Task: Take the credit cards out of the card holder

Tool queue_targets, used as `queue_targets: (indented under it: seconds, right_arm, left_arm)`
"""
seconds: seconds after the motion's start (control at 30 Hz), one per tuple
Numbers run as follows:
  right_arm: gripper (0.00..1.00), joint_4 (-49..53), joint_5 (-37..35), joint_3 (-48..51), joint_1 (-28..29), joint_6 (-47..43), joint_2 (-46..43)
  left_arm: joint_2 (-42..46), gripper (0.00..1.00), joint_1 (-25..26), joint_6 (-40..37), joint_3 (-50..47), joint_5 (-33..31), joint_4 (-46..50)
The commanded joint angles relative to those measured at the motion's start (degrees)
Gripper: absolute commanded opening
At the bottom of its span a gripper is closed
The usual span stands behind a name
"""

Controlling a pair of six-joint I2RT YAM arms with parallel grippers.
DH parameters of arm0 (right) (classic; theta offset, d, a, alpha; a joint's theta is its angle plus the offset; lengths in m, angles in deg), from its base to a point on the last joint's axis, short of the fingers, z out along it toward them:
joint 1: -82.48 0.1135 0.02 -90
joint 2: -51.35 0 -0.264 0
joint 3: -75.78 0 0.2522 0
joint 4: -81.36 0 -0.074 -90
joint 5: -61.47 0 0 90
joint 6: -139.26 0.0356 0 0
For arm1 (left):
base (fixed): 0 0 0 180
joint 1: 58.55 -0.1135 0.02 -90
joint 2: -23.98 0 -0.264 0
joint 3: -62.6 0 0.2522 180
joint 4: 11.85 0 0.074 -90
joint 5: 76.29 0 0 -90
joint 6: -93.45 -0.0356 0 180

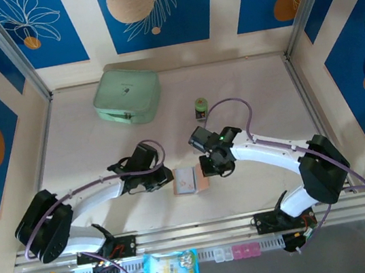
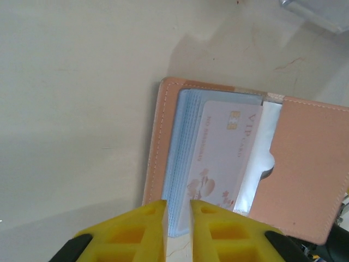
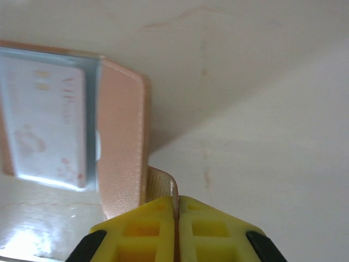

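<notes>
Blue leaf-print panels [image 1: 150,11] are walling in a pale table [image 1: 266,96]; holder [image 1: 190,180] is lying open, its right cover tilted up, near the front edge, between the two arms

Right tool [image 3: 175,210]: fingers are pressing together on the holder's tab [image 3: 160,185] at its right edge, probably anchoring that side

Left tool [image 2: 178,215]: working at the holder's left edge, fingers standing a narrow slit apart. Near edge of the blue-tinted sleeves [image 2: 182,164] is running into that slit; cannot tell whether they are clamping it

Card [image 2: 223,158]: pale pink, VIP print, sitting in the top sleeve, not yet out. Its long axis is pointing roughly at the left tool, leaning slightly right going away. Its near short edge is lying just beyond the right fingertip, off to the side of the slit

Judgement: with the right arm occupied holding, the left arm is the nearer and freer one for the pull, drawing along the card's long axis. The slit is lining up with the sleeve stack rather than the card, so a pull risks dragging sleeves and holder together. Which edge the sleeve is opening on: cannot tell. Further cards behind: hidden
</notes>
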Motion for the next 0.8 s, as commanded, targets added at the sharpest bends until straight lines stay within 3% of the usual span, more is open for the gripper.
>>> queue_targets:
  seconds: [0.0,0.4,0.57,0.77]
  right_arm:
    - [0.02,0.95,-0.02,1.74,-1.41,1.02,-0.77]
    - [0.02,-3.36,0.24,3.96,-2.38,0.05,4.94]
    - [0.01,-4.99,0.67,3.84,-1.07,0.65,7.75]
    - [0.01,-6.07,-0.98,3.29,1.29,1.29,10.44]
  left_arm:
    - [-2.08,0.15,-0.21,-0.49,1.09,2.59,-2.17]
    - [-5.17,0.08,0.02,1.54,-1.14,1.93,-4.49]
    - [-5.02,0.02,0.06,0.92,-2.24,0.23,-3.13]
    - [-4.84,0.02,0.06,0.63,-3.59,-0.25,-2.83]
